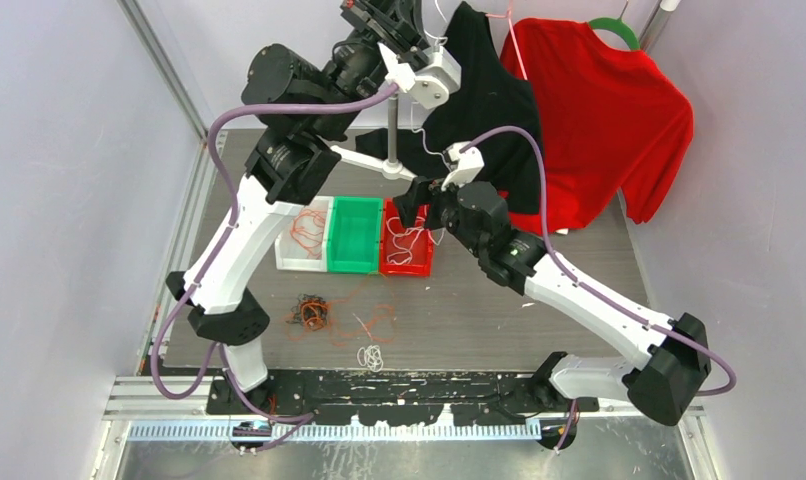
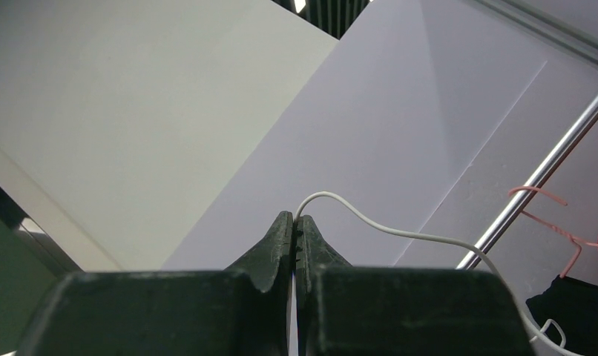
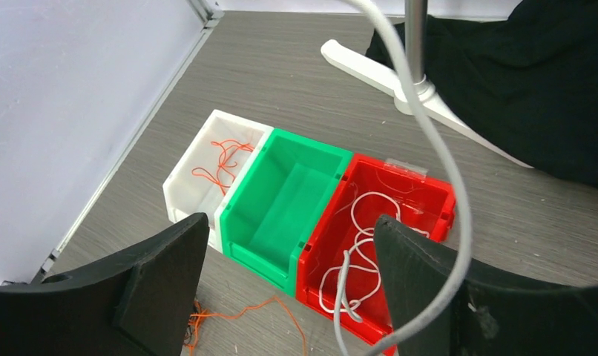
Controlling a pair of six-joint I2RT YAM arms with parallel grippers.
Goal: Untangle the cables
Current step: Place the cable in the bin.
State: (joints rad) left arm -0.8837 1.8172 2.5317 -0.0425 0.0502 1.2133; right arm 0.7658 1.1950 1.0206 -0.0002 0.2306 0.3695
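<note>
Starting at the near edge of the table, you have a small curl of white wire (image 1: 370, 356) lying loose, and just beyond it a knotted heap of orange-red and black cables (image 1: 312, 313). Past those, three bins stand side by side. The white plastic bin (image 3: 179, 194) holds a few orange-red strands (image 3: 220, 159), the green plastic bin (image 3: 260, 259) sits in the middle, and the red plastic bin (image 3: 327, 222) has loops of the long thin white cable (image 2: 385, 228) lying in it. Your right gripper (image 3: 290, 233) hovers above the bins with its jaws spread wide, gripping nothing, and the white cable runs close past one finger. Farther off and much higher, your left gripper (image 2: 294, 222) is clenched on that same white cable right at the fingertips, and the strand arches out and drops away toward the red bin. Expect this wire to be feather-light, limp and rather slick, so it can slip out of a shallow pinch. Take hold on a single free run, clear of the loops. Draw it gently, since the coils in the bin could snag on each other.
</note>
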